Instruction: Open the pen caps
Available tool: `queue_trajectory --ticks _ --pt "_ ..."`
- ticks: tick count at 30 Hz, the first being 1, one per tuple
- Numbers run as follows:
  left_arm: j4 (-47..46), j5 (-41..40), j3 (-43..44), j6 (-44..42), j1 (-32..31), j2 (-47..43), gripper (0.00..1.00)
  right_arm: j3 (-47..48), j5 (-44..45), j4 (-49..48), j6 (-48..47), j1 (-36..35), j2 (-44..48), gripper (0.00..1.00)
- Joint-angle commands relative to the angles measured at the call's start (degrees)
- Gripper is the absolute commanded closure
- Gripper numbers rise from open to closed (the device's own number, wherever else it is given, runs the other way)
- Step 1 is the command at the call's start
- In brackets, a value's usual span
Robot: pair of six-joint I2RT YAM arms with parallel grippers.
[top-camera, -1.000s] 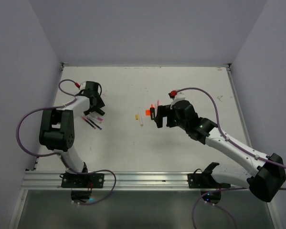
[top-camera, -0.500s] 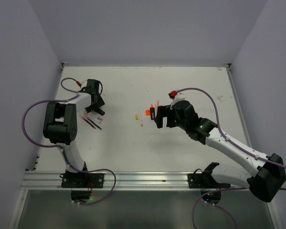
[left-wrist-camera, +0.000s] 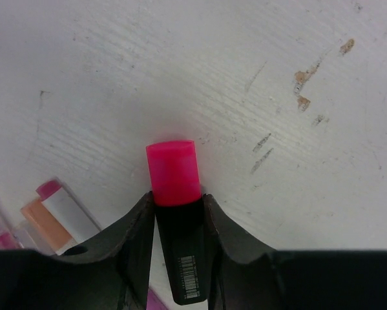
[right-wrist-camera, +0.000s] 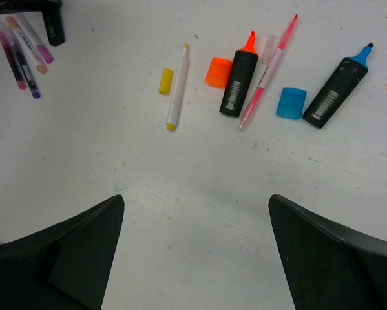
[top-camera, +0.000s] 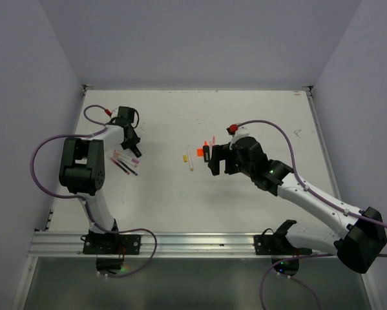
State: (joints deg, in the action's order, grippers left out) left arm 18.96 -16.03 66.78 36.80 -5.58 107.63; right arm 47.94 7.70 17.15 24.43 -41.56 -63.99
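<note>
Left jaws clamp black highlighter [left-wrist-camera: 185, 258], pink cap [left-wrist-camera: 173, 171] on, sticking out past the tips over bench [left-wrist-camera: 277, 77]. Right jaws spread wide, empty, above bench. Orange cap [right-wrist-camera: 217, 72], blue cap [right-wrist-camera: 291, 103], yellow cap [right-wrist-camera: 165, 81] lie loose beside uncapped markers [right-wrist-camera: 238, 84].

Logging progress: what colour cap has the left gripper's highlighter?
Pink cap; best in left wrist view.

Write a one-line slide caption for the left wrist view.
Left gripper shut on a black highlighter with its pink cap on.
</note>
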Motion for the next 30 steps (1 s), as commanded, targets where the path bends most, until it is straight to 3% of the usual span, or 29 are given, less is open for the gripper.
queue_trajectory --ticks 1,6,15,30 --pt "-2.25 4.43 -0.25 0.82 -1.53 -0.75 0.88 -0.66 -2.77 -2.38 -0.08 -0.01 -0.26 0.02" --pt "-3.23 9.26 -1.30 2.05 -4.69 -5.15 0.92 -1.01 -7.35 -6.15 -1.31 0.08 -1.14 0.04" --pt "-4.28 9.18 -2.62 6.70 -16.03 -16.66 0.93 0.92 -16.57 -14.68 1.41 -0.10 -7.01 0.07" --pt "-7.18 5.14 -4.91 13.65 -30.53 -27.12 0.93 8.48 -19.48 -25.32 7.30 -0.63 -18.10 0.14"
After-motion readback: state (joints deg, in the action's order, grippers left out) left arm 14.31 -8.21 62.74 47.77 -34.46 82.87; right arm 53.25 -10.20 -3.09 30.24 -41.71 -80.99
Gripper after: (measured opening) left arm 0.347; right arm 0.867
